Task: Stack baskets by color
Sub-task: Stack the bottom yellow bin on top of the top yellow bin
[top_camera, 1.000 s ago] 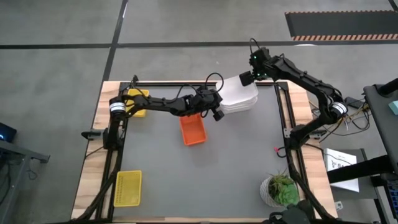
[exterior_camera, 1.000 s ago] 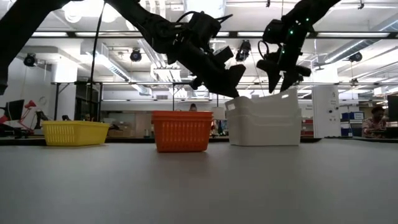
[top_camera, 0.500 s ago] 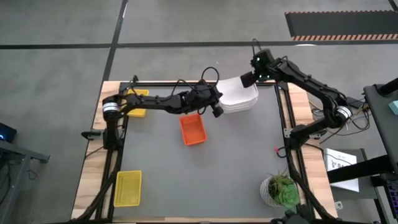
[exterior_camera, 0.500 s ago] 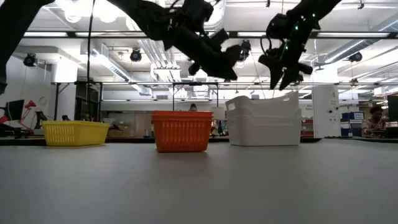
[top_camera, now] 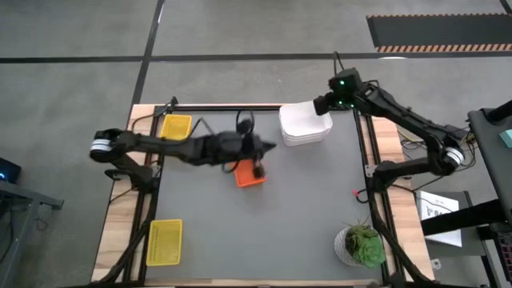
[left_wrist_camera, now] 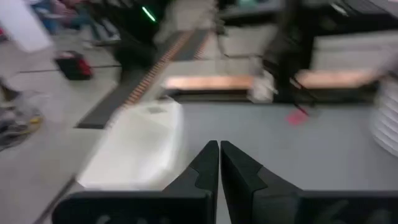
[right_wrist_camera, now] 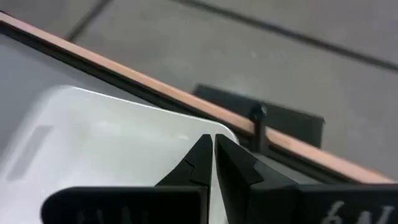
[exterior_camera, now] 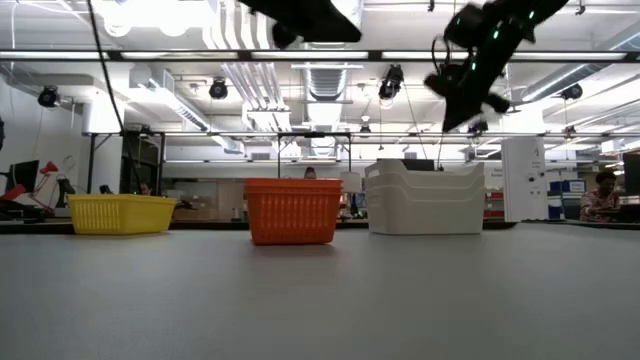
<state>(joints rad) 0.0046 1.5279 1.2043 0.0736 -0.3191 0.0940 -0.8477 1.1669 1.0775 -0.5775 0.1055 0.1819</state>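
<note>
A stack of white baskets (top_camera: pixel 304 124) rests on the mat at the far right and also shows in the low view (exterior_camera: pixel 425 197). An orange basket (top_camera: pixel 248 173) stands mid-table. One yellow basket (top_camera: pixel 176 128) sits at the far left and another (top_camera: pixel 164 241) at the near left. My left gripper (top_camera: pixel 269 147) hangs shut high over the orange basket's far end, pointing at the white stack (left_wrist_camera: pixel 134 149). My right gripper (top_camera: pixel 324 102) is shut above the stack's far right corner (right_wrist_camera: pixel 112 143), clear of it.
A potted green plant (top_camera: pixel 360 244) stands at the near right corner. Black rails run along the table's left, far and right sides. The grey mat (top_camera: pixel 264 232) lies bare between the orange basket and the near edge.
My left gripper has risen and drawn back from the white stack toward the table's left, ending over the orange basket. My right gripper has shut and lifted off the stack's far rim. The top white basket, tilted before, now sits level in the stack.
</note>
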